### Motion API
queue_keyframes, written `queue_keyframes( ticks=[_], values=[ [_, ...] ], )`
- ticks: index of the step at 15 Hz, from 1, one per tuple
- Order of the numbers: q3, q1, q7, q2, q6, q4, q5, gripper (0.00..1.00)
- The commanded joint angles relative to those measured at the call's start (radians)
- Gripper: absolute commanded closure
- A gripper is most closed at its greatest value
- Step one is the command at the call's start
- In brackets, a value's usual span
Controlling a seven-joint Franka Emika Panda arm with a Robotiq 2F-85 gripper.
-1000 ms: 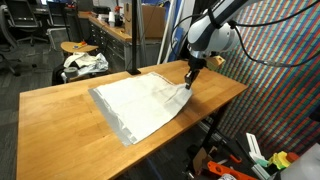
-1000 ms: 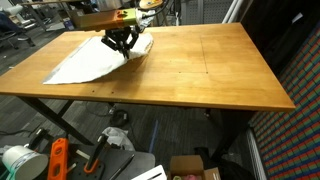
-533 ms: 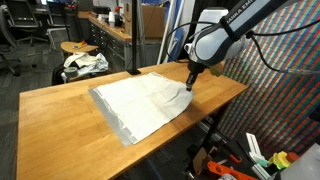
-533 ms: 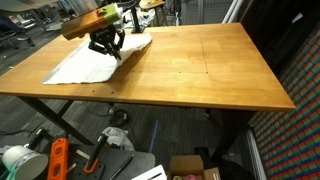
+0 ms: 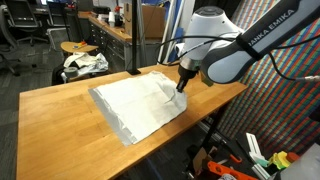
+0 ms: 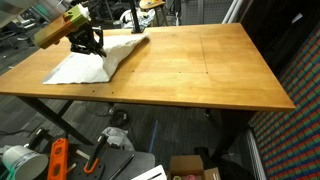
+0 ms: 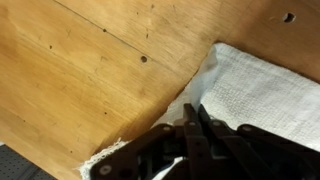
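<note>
**Item 1: my gripper** [image 5: 181, 86]. The two fingers [image 7: 192, 128] are pressed together, with no gap showing in the wrist view. They pinch the border of the cloth. In both exterior views the gripper sits low over the bench, tilted down onto the fabric [image 6: 86, 45].

**Item 2: cloth** [image 5: 133, 106]. It is white, roughly rectangular and woven, and the weave is plain in the wrist view [image 7: 265, 95].
- It lies on one end half of the bench.
- One corner lies near a long edge.
- The part I hold is towards the bare half of the bench, lifted a little off the wood and creased around my fingers.
- The rest lies flat, with soft wrinkles.
- In an exterior view [image 6: 82, 68] it looks drawn into a rumpled wedge under my fingers.
- A frayed hem runs along the lower left of the wrist view.

**Item 3: bench** [image 5: 55, 125]. It has a wooden top on dark metal legs. Small dark holes show in the wood beside the cloth. The other end half is bare wood [image 6: 205, 65].

**Item 4: stool** [image 5: 74, 47]. It stands beyond a long edge of the bench and carries a crumpled bundle [image 5: 86, 63].
</note>
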Motion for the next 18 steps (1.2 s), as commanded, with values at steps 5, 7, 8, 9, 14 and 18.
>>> queue_keyframes(
  ticks=[5,7,8,9,14,18],
  values=[
    [0.142,0.006,0.361,-0.059,-0.031,-0.015,-0.226,0.99],
    [0.175,0.007,0.42,-0.058,-0.042,-0.014,-0.257,0.99],
    [0.19,0.006,0.448,-0.055,-0.049,-0.013,-0.275,0.99],
    [0.204,0.005,0.473,-0.054,-0.058,-0.014,-0.29,0.99],
    [0.267,0.015,0.563,-0.062,-0.081,-0.035,-0.336,0.99],
    [0.319,0.024,0.617,-0.061,-0.097,-0.046,-0.351,0.99]
  ],
)
